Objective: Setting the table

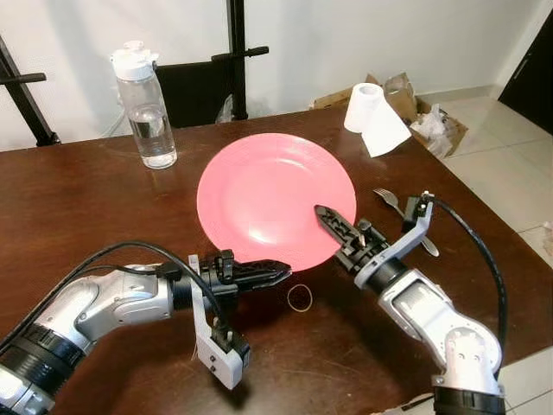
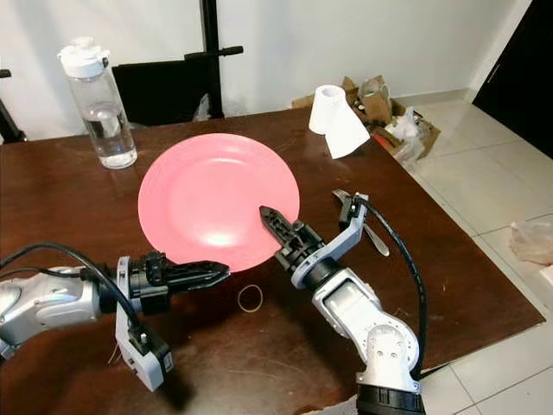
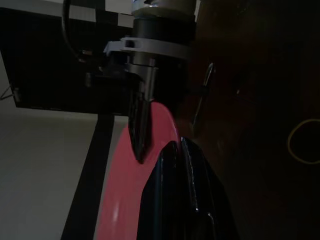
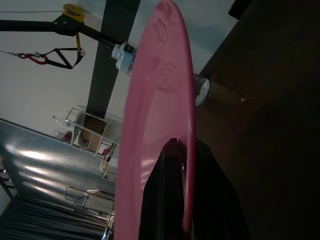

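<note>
A pink plate [image 1: 268, 194] is held up above the dark wooden table [image 1: 69, 199]. My right gripper [image 1: 327, 216] reaches over the plate's near right rim. Its upper finger lies on top, and in the right wrist view the rim [image 4: 187, 165] runs between the two black fingers, so it is shut on the plate. My left gripper [image 1: 278, 275] points right, its fingers shut on the plate's near edge. A metal fork [image 1: 391, 200] lies right of the plate, partly behind my right wrist.
A clear water bottle [image 1: 145, 108] stands at the back left. A paper towel roll [image 1: 373, 117] sits at the back right corner. A rubber band [image 1: 301, 298] lies near the front edge. A cardboard box [image 1: 436, 121] is on the tiled floor beyond the table.
</note>
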Controlling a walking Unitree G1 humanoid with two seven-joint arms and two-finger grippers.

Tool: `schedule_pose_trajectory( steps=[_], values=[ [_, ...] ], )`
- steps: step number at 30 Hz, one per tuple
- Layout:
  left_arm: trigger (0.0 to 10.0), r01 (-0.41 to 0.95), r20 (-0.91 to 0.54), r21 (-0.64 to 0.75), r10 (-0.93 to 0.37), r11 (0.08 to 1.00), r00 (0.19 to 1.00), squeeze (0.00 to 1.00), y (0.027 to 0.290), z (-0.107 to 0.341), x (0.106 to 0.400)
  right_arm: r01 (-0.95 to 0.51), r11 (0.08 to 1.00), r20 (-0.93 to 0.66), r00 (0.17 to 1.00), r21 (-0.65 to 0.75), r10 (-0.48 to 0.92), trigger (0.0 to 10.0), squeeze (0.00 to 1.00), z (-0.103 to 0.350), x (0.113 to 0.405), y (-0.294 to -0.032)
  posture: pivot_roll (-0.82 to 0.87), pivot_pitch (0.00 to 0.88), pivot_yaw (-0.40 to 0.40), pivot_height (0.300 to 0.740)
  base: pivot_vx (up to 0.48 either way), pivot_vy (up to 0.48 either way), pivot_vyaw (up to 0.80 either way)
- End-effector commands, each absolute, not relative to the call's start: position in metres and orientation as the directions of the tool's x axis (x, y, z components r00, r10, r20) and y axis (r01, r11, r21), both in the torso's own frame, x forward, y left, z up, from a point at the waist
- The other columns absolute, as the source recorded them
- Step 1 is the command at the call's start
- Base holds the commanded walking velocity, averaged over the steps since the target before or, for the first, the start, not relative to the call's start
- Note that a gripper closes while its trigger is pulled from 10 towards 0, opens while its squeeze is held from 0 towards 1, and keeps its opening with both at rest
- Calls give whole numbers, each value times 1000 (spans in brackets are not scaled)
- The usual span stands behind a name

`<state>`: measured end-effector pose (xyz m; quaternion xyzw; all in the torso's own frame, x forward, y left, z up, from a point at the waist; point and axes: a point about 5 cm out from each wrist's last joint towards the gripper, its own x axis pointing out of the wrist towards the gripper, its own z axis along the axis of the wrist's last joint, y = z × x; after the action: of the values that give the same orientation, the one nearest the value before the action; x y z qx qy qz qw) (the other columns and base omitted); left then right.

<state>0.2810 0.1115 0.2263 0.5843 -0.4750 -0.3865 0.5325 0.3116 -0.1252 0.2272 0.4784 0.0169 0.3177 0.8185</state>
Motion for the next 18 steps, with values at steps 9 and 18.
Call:
schedule_pose_trajectory(
  steps=[9,18],
  values=[
    [10000,-131,76,990,-965,44,251,0,108,226,279,-503,346,296,813,792,502,0,0,229,313,-131,71,171,55,740,0,0,0],
    [10000,-55,107,994,-950,95,293,1000,109,230,282,-498,366,301,826,786,476,0,0,230,314,-134,72,172,53,740,0,0,0]
  ],
)
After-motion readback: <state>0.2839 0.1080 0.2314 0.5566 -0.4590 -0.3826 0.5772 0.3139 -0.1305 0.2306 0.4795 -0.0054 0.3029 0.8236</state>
